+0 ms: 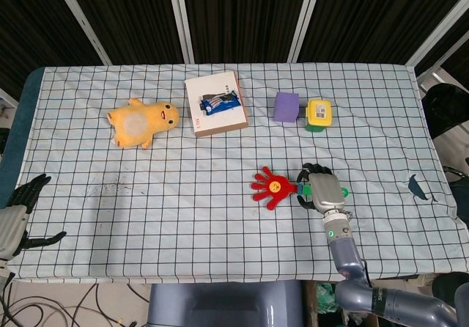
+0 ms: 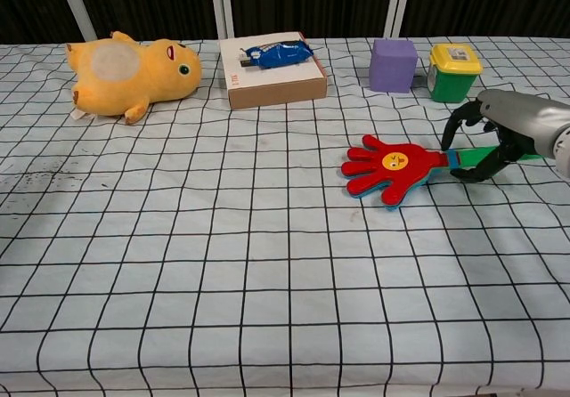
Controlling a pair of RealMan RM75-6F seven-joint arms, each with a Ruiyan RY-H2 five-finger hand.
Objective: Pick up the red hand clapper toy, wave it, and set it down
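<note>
Right hand (image 2: pixel 499 134) has opened around red clapper's handle, apparently touching cloth; left hand (image 1: pixel 18 213) lies released.

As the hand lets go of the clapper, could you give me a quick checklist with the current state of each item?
1. Right hand has opened around the red clapper's green handle: ok.
2. Clapper's palm down on the tablecloth: looks so in the chest view, contact cannot tell.
3. Cloth around the clapper free of other things: ok.
4. Purple cube and green jar stand apart from the hand: ok.
5. Left hand off at the table's edge: ok.
</note>
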